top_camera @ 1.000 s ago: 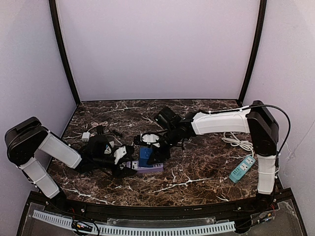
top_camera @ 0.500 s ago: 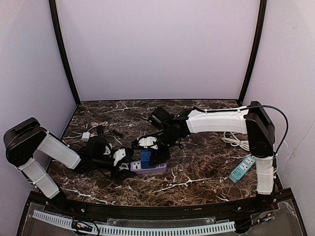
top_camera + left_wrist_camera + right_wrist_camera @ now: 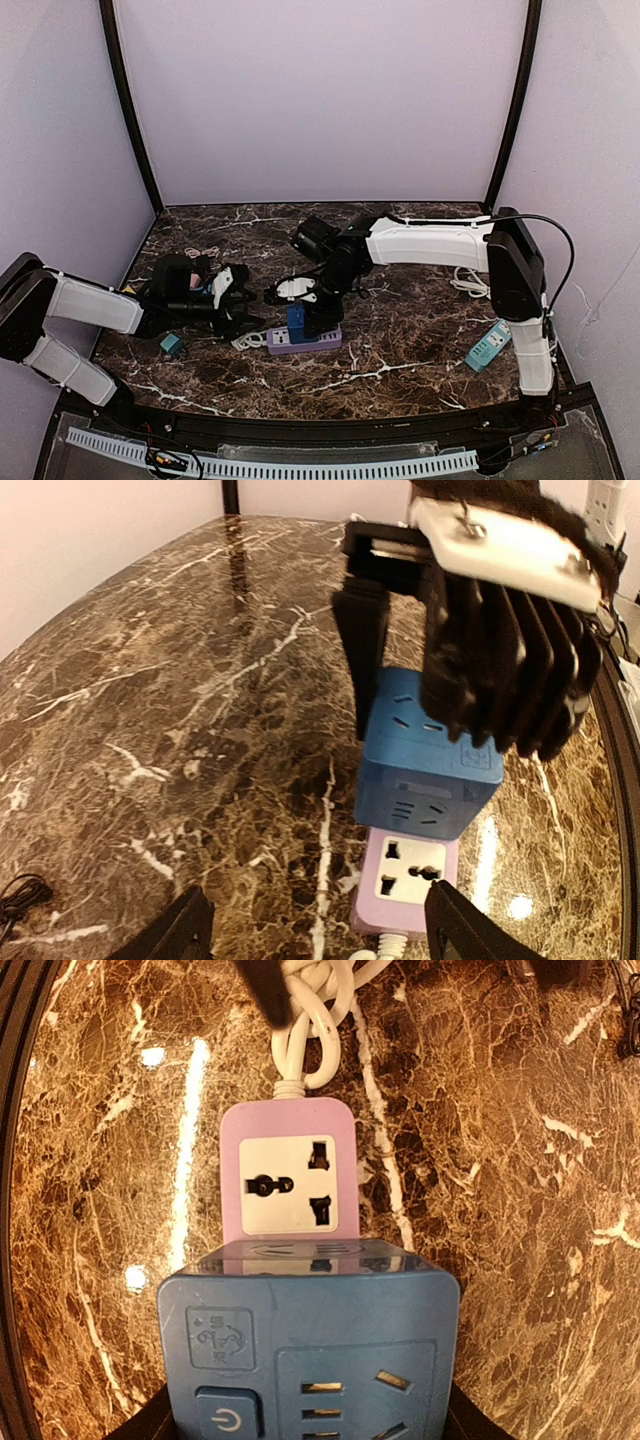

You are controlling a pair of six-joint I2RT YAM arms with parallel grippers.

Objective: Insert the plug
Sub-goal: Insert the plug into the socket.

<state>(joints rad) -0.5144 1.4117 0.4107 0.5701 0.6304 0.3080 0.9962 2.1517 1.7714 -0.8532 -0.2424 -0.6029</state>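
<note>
On the near half of the dark marble desk (image 3: 400, 385), a purple power strip (image 3: 320, 341) is lying flat, its long axis running left to right and its white cord (image 3: 250, 340) leaving the left end; a blue cube plug (image 3: 296, 320) is standing upright on top of it, its socket faces pointing up and toward the left arm, leaving one socket of the strip uncovered at the cord end; whether its pins are fully seated I cannot tell; the right tool (image 3: 312, 305) is reaching down onto it and clamping the cube between its fingers (image 3: 360, 650), one on each side; just left of the strip, the left tool (image 3: 242, 312) is hovering with its jaws standing wide apart, holding and touching nothing; a small teal block (image 3: 172, 344) is sitting near its forearm; toward the right edge a teal power strip (image 3: 491, 345) is lying at an angle, with a coiled white cable (image 3: 478, 285) lying farther back.
</note>
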